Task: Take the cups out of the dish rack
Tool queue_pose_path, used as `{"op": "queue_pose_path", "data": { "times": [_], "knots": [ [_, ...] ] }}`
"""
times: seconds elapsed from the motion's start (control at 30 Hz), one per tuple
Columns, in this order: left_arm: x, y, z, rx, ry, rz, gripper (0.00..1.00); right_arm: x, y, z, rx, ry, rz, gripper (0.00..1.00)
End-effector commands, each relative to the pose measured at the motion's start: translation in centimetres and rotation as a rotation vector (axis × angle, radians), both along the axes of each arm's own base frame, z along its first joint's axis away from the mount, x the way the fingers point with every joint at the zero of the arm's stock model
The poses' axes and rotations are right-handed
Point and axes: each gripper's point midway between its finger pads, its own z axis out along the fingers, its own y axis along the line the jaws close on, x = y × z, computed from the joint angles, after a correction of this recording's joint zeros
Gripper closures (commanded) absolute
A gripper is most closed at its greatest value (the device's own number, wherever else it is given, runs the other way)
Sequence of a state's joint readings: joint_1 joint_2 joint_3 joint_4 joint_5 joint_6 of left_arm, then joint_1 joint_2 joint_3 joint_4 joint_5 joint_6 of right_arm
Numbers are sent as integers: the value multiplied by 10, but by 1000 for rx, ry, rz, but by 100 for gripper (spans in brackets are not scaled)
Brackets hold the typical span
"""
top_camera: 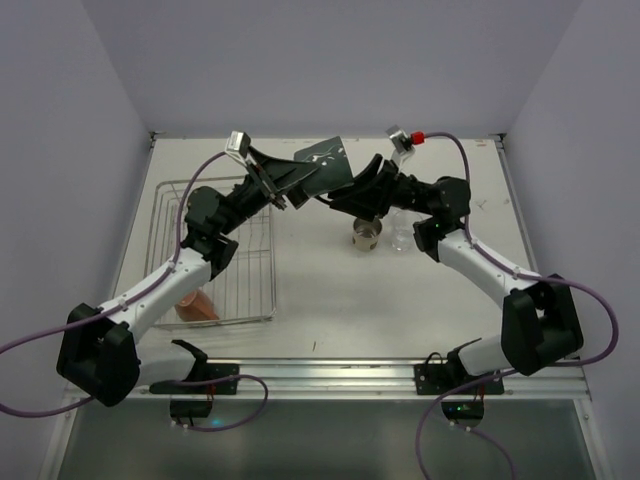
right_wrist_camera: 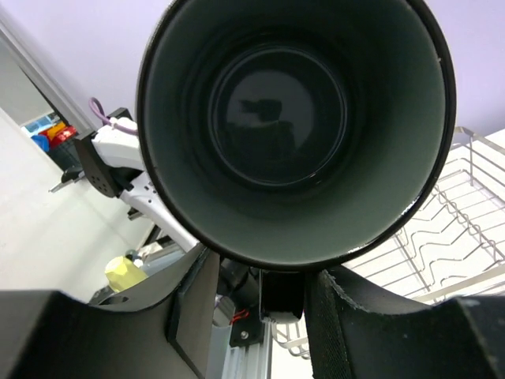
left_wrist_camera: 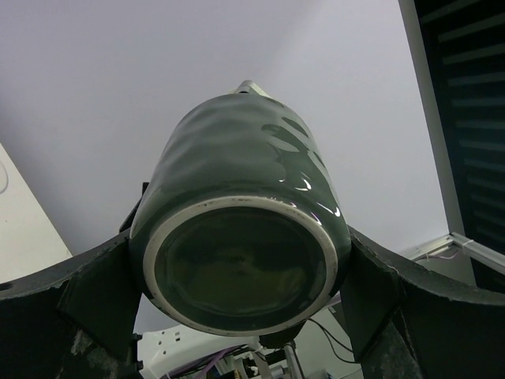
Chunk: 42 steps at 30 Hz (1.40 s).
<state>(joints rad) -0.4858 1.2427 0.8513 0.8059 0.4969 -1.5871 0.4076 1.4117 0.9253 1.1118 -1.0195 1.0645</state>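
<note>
Looks like a mid-air handoff of the dark green glazed mug, held up over the white tabletop, clear of the silver wire-grid dish rack and just past its far right corner.

Left pincer: spread wide, clamped on the mug's sides near the base.
Right pincer: fairly narrow gap, right at the mug's rim, camera looking straight into the mouth. Gripping or not, cannot tell. Dark block between the pads, possibly the handle.

Risks, as judgement only:
- Drop on release. Slick glaze, rounded rippled wall, only two side contacts per pincer. Release on the left before a firm hold on the right → fall onto the hard tabletop, likely chip or break.
- Twist in the grip. Heavy ceramic held from one end, so expect sag or tilt after transfer.
- Knocking neighbours on set-down. Beige-brown cup and small clear glass standing just beside each other, right under the right arm's reach. Glass looks light and tippy.
- Pincer-to-pincer contact, with both crowded onto one short mug.

Materials: mug glossy and dimpled outside, smooth and dark inside, with a pale unglazed foot ring. Rack of thin bright wire, open grid, raised sides.

Left to unload: orange-red cup at the rack's near end, partly under the left arm.
</note>
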Motion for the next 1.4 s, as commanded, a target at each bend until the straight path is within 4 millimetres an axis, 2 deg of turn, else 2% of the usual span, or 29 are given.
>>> {"op": "queue_pose_path", "data": {
  "times": [0.0,0.37,0.63,0.73,0.77,0.87,1.17,1.2,1.23,1.3,1.33,1.37],
  "knots": [
    [-14,3,31,-72,-98,-24,100,5,4,23,44,-87,-27,54],
    [-16,0,29,-75,-84,-45,100,12,18,19,36,-67,-9,59],
    [-19,-1,27,-82,-78,-56,100,13,18,22,41,-74,-25,68],
    [-19,-1,24,-82,-73,-57,100,11,17,26,46,-82,-30,77],
    [-18,-1,21,-82,-65,-57,100,11,17,27,46,-81,-32,85],
    [-20,-1,16,-86,-53,-65,100,10,16,28,44,-76,-37,100],
    [-19,-4,5,-87,-38,-88,99,5,12,28,20,-73,-57,100],
    [-20,-4,4,-89,-44,-92,87,3,11,29,21,-80,-62,100],
    [-19,-5,2,-83,-37,-95,56,3,11,27,15,-73,-63,100],
    [-18,-6,-4,-66,-27,-96,24,2,10,28,12,-79,-71,100],
    [-17,-7,-6,-58,-20,-95,3,2,10,27,6,-74,-71,100],
    [-16,-7,-8,-50,-14,-93,0,2,10,26,4,-74,-71,100]
  ]
}}
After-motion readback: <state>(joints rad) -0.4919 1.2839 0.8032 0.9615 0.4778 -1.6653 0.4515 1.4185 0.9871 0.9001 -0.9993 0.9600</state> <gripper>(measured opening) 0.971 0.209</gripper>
